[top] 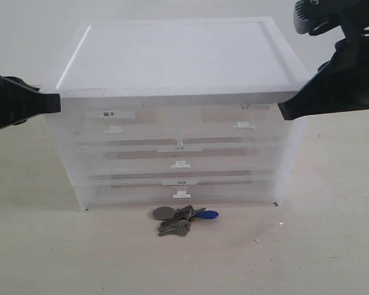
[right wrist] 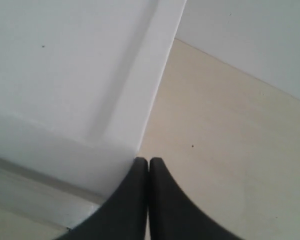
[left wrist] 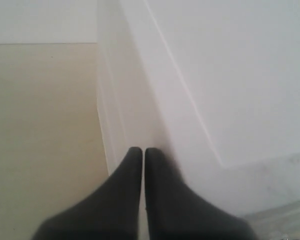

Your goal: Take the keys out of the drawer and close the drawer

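Observation:
The keys (top: 183,220), grey metal with a blue tag and a dark oval fob, lie on the table just in front of the translucent white drawer cabinet (top: 178,80). All its drawers, the bottom drawer (top: 181,194) among them, sit flush with the front. My left gripper (top: 56,102) is shut with nothing in it, its tips against the cabinet's front left top corner (left wrist: 160,165). My right gripper (top: 281,111) is shut and empty too, its tips at the front right top corner (right wrist: 125,150). In both wrist views the two black fingers (left wrist: 135,165) (right wrist: 140,172) meet.
The beige tabletop (top: 307,246) stretches in front of and beside the cabinet. A pale wall (top: 24,31) rises behind it. A small label (top: 109,114) marks the upper left drawer.

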Action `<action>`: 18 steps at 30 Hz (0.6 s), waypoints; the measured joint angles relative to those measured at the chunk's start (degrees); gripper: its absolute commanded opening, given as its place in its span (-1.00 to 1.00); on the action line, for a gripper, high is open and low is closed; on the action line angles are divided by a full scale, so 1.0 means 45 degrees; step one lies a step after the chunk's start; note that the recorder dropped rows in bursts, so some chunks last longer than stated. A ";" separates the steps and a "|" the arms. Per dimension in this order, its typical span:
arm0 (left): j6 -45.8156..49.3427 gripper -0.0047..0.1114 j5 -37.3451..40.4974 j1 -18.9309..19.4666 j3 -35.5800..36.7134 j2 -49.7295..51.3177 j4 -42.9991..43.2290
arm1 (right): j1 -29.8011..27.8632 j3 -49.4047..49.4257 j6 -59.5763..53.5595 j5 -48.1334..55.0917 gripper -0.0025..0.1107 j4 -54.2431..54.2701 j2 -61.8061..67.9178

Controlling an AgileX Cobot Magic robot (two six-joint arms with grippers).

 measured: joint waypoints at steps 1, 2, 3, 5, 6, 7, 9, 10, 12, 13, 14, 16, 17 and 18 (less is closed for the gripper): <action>0.0000 -0.84 -0.0052 -0.0050 0.0000 -0.0220 0.0000 | 0.0062 0.0000 0.0060 -0.0032 -0.96 -0.0196 -0.0194; 0.0000 -0.84 -0.0049 -0.0080 -0.0026 -0.0471 0.0000 | 0.0122 0.0000 0.0156 -0.0115 -0.96 -0.0364 -0.0364; 0.0000 -0.84 0.0030 -0.0135 -0.0065 -0.0704 0.0000 | 0.0201 0.0000 0.0371 -0.0200 -0.96 -0.0532 -0.0565; 0.0000 -0.84 0.0404 -0.0292 -0.0090 -0.1129 0.0036 | 0.0358 0.0000 0.0928 -0.0101 -0.96 -0.1061 -0.0855; 0.0000 -0.84 0.0668 -0.0354 -0.0090 -0.1479 0.0205 | 0.0353 0.0000 0.1457 0.0413 -0.96 -0.1583 -0.1168; 0.0000 -0.84 0.0696 -0.0354 -0.0090 -0.1679 0.0235 | 0.0353 0.0000 0.1604 0.0627 -0.96 -0.1774 -0.1394; 0.0000 -0.84 0.0671 -0.0245 -0.0090 -0.2121 0.0297 | 0.0353 0.0000 0.1795 0.0808 -0.96 -0.2028 -0.1915; 0.0000 -0.84 0.0671 -0.0175 -0.0090 -0.2321 0.0332 | 0.0353 0.0000 0.1805 0.0839 -0.96 -0.2144 -0.2137; 0.0000 -0.84 0.0643 0.0095 -0.0090 -0.2846 0.0383 | 0.0353 0.0000 0.1805 0.0936 -0.96 -0.2260 -0.2697; 0.0000 -0.84 0.0643 0.0250 -0.0090 -0.3062 0.0385 | 0.0353 0.0000 0.1805 0.1002 -0.96 -0.2305 -0.2891; 0.0000 -0.84 0.0643 0.0386 -0.0090 -0.3322 0.0385 | 0.0353 0.0000 0.1805 0.1168 -0.96 -0.2443 -0.3091; 0.0000 -0.84 0.0669 0.0499 -0.0090 -0.3848 0.0385 | 0.0353 0.0000 0.1774 0.1610 -0.96 -0.2606 -0.3315; 0.0000 -0.84 0.0748 0.0530 -0.0090 -0.4131 0.0385 | 0.0353 0.0000 0.1710 0.1869 -0.96 -0.2636 -0.3396; 0.0000 -0.84 0.0879 0.0549 -0.0090 -0.4428 0.0441 | 0.0353 0.0000 0.1652 0.2037 -0.96 -0.2606 -0.3450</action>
